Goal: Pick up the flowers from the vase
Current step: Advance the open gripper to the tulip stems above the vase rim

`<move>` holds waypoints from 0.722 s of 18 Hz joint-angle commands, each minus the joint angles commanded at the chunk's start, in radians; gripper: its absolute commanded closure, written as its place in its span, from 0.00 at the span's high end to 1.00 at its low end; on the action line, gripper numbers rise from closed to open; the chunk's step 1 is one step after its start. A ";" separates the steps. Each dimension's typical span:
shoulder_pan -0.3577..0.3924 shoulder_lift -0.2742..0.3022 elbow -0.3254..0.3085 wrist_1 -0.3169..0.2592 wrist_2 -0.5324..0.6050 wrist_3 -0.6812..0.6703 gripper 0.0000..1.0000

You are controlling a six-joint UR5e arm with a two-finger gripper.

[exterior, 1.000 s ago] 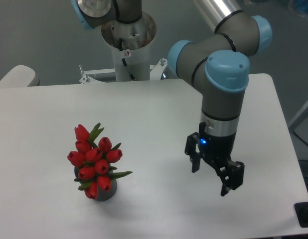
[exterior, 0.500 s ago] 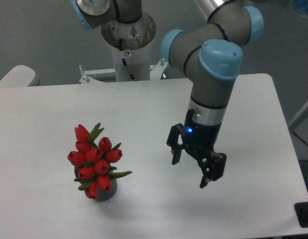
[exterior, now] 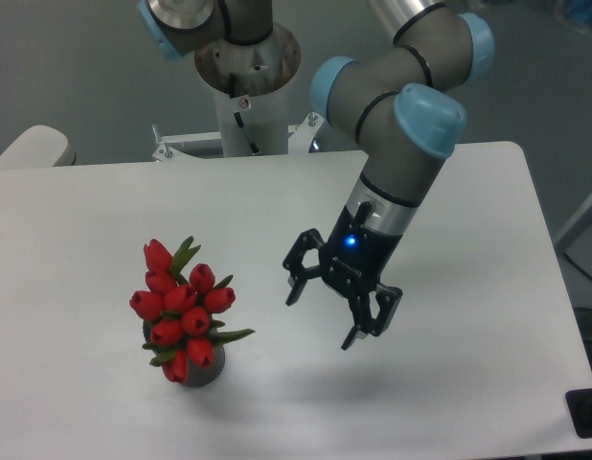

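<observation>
The flowers (exterior: 182,309), a tight bunch of red tulip buds with green leaves, stand upright in the vase (exterior: 202,374), a small dark grey cylinder mostly hidden beneath them, at the front left of the white table (exterior: 277,211). My gripper (exterior: 322,317) hangs above the table to the right of the bunch, roughly a hand's width away. It is open, tilted toward the flowers, with nothing between its fingers.
The arm's base column (exterior: 246,86) rises behind the table's far edge. A pale rounded object (exterior: 28,149) sits off the far left corner. A dark object (exterior: 585,412) shows at the front right corner.
The gripper has travelled left toward the flowers and tilted over, staying open. The flowers and vase have not moved.
</observation>
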 joint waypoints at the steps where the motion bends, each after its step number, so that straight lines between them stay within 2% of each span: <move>1: 0.009 0.000 -0.017 0.000 -0.049 0.000 1.00; 3: 0.011 0.000 -0.048 0.026 -0.092 0.000 1.00; 8: 0.002 0.006 -0.140 0.109 -0.094 0.011 1.00; 11: -0.015 0.015 -0.158 0.115 -0.096 -0.002 1.00; 13: -0.023 0.029 -0.193 0.120 -0.102 0.012 1.00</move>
